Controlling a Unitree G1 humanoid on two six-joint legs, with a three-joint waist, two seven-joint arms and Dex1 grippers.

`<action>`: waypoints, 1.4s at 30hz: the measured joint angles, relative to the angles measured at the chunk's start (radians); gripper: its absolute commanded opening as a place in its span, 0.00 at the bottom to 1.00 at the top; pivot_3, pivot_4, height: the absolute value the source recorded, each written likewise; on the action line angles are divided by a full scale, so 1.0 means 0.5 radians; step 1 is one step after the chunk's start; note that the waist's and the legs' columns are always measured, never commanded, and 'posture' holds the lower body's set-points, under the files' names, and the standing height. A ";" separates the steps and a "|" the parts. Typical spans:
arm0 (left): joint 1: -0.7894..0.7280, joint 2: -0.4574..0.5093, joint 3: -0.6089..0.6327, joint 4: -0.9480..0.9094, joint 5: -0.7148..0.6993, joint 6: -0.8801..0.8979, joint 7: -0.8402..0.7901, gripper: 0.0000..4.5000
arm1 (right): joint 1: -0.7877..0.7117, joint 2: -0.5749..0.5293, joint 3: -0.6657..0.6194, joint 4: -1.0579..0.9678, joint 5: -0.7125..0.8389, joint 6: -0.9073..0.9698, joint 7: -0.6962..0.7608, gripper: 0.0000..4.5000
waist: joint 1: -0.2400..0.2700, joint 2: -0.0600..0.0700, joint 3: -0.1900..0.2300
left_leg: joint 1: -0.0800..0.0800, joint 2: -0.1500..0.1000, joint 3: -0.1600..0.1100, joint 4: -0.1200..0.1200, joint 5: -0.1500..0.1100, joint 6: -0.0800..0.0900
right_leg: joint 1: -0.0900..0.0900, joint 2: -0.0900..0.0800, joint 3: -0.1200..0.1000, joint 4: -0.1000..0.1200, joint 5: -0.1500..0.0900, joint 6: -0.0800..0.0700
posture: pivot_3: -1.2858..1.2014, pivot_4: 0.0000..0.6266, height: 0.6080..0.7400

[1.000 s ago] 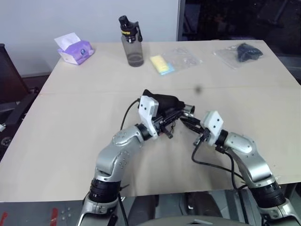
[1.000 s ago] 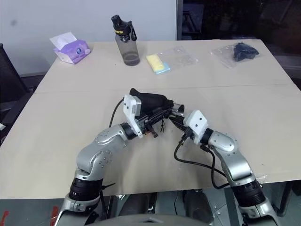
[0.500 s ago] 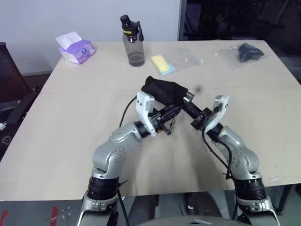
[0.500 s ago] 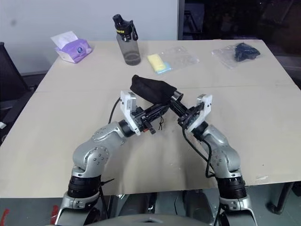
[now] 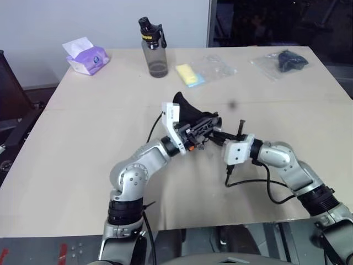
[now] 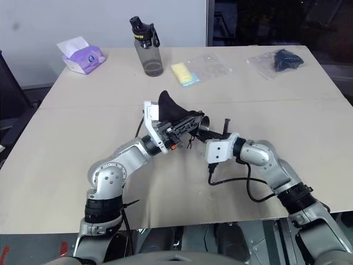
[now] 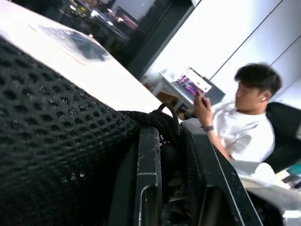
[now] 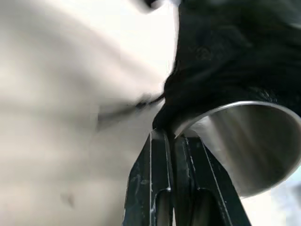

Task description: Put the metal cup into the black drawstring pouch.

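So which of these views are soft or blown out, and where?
Right wrist view: the table is washed out and blurred, the metal cup rim soft, glare at its lower edge. Left wrist view: pouch mesh sharp, the seated person behind blurred. Head views: evenly lit, dark window behind.

Shiny metal cup (image 8: 249,146), matt mesh pouch (image 7: 56,141)

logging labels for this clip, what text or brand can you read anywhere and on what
No text can be read.
water bottle: yellow marks on its black cap, too small to read.
purple tissue pack: round mark, too small to read.
yellow packet: no print visible.
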 measured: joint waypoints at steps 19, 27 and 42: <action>-0.006 0.060 0.006 -0.026 -0.103 0.013 0.018 0.03 | 0.236 0.988 -0.664 -0.318 2.090 1.711 -0.184 0.01 | 0.003 -0.003 0.003 | -0.001 0.001 -0.003 0.000 0.000 0.000 | 0.000 -0.001 -0.002 0.001 0.001 -0.003 | 0.52 0.24 1.00; 0.038 0.077 0.030 -0.026 -0.110 0.012 0.080 0.03 | 0.123 0.568 -0.337 -0.222 1.216 1.052 -0.164 0.01 | 0.000 -0.002 0.004 | -0.002 -0.002 0.000 -0.001 0.000 0.000 | -0.001 -0.002 -0.001 -0.002 -0.003 0.005 | 0.52 0.24 1.00; -0.245 0.141 0.051 0.163 -0.171 0.053 -0.030 0.03 | -0.245 0.017 0.068 0.411 -0.548 -0.437 -0.638 0.01 | 0.001 -0.009 0.008 | -0.003 -0.002 0.001 -0.003 0.000 -0.001 | -0.002 -0.002 0.002 -0.002 0.001 -0.002 | 0.52 0.24 1.00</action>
